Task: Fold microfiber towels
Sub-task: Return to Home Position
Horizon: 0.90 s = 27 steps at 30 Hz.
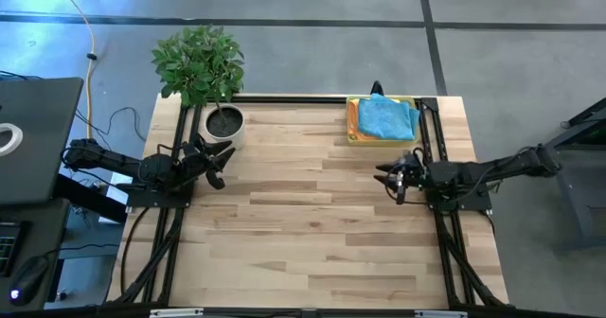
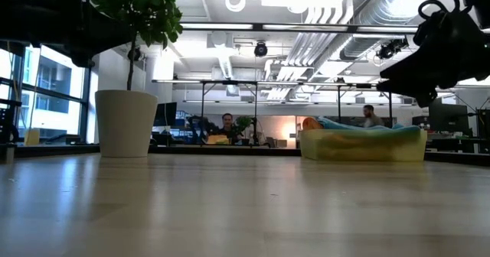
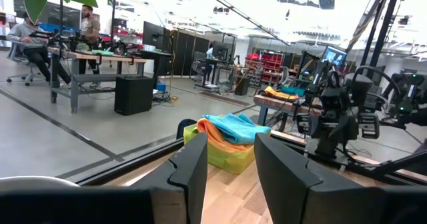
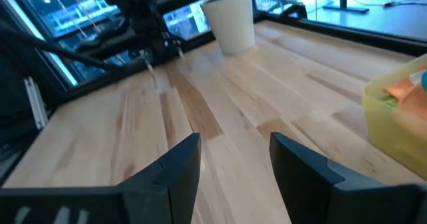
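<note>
Towels (image 1: 383,119): soft, limp and light, going by how the pile slumps. They sag over the tray (image 1: 379,141) rim and show no stiffness. The fuzzy nap should give the pads good bite, so slip risk looks low. Nothing fragile.

Best hold, as I judge it: pinch a corner or a folded edge through all layers. Taking only the top layer would likely pull the fold open, and a mid-cloth grab just bunches it.

Jaws:
- Left gripper (image 3: 230,151): fingers apart, nothing between them.
- Right gripper (image 4: 233,154): same, spread and empty.
- Neither touches cloth.

Layout, with the high view as clock face and the table (image 1: 312,242) centre as hub:
- The near half is bare wood, and no loose towel shows on it.
- Left gripper sits at the 9 o'clock edge and right gripper at the 3 o'clock edge. They are well apart and point at each other.
- The tray is farther back at 1 o'clock, against the far edge.
- From the right gripper the tray is near, at about 12 o'clock. From the left gripper it is well apart, between 2 and 3 o'clock.
- The pot (image 1: 224,121) with its plant (image 1: 199,61) is at 11 o'clock, just beyond the left gripper.

In the tray:
- Blue towel (image 3: 235,123) is on top.
- Orange towel (image 3: 212,133) is under it, with its edge sticking out on the 9 o'clock side.
- Whatever lies lower is hidden, so I can't count the stack.

Judgement: folding looks finished or close to it. Any re-grab means reaching into the tray, and the right arm has the short path.
</note>
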Each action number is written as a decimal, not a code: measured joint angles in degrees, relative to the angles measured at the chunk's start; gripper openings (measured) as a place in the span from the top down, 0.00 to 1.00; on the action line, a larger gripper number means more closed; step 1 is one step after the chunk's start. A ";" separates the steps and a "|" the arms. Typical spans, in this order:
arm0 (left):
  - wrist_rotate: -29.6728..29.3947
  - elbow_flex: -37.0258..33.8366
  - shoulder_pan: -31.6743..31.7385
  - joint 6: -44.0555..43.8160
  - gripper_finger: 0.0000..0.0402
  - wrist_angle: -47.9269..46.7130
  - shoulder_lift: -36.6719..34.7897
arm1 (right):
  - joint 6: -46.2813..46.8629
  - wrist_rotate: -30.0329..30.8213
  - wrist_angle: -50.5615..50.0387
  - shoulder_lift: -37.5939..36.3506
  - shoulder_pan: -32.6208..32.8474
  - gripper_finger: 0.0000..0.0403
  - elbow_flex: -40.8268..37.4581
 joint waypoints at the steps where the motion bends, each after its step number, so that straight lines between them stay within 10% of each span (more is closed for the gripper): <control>1: 0.01 0.00 -0.01 0.00 0.71 0.00 0.00 | 0.00 0.01 0.00 -0.58 0.00 0.57 0.00; 12: -0.02 0.01 0.00 0.00 0.71 0.00 0.00 | 0.00 -0.06 0.02 -7.09 -2.33 0.57 0.00; 27: -0.03 0.01 0.00 0.01 0.71 0.00 0.02 | 0.00 -0.88 0.00 -11.90 -28.14 0.57 0.00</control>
